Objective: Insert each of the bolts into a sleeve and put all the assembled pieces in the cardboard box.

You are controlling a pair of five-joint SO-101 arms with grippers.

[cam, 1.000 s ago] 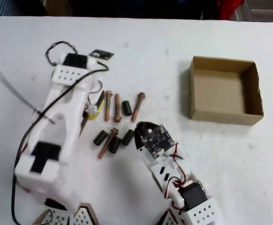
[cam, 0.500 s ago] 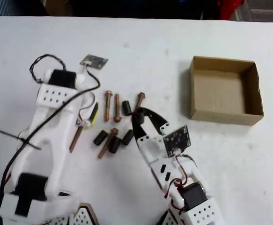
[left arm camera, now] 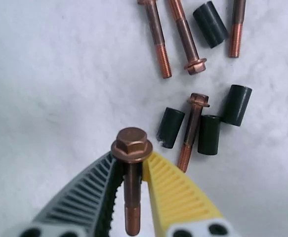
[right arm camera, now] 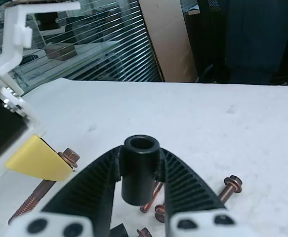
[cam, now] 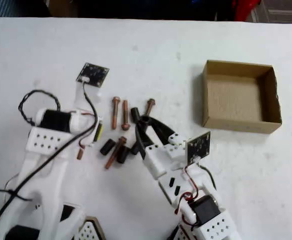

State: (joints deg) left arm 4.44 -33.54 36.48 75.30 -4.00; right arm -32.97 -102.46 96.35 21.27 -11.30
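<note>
Your left pincer [left arm camera: 132, 160] has pulled back from the loose pile toward its own base, jaws clamped on the shank of a copper bolt [left arm camera: 131, 197]. Your right pincer [right arm camera: 141, 154] has swung up and turned, closed around a black sleeve [right arm camera: 140, 173] with its open bore showing (a ready socket). Both parts are now lifted off the bench [cam: 186, 50] and near each other, so mating looks like your next step. The cardboard box [cam: 240, 122] stands well apart, awaiting the first pair.
</note>
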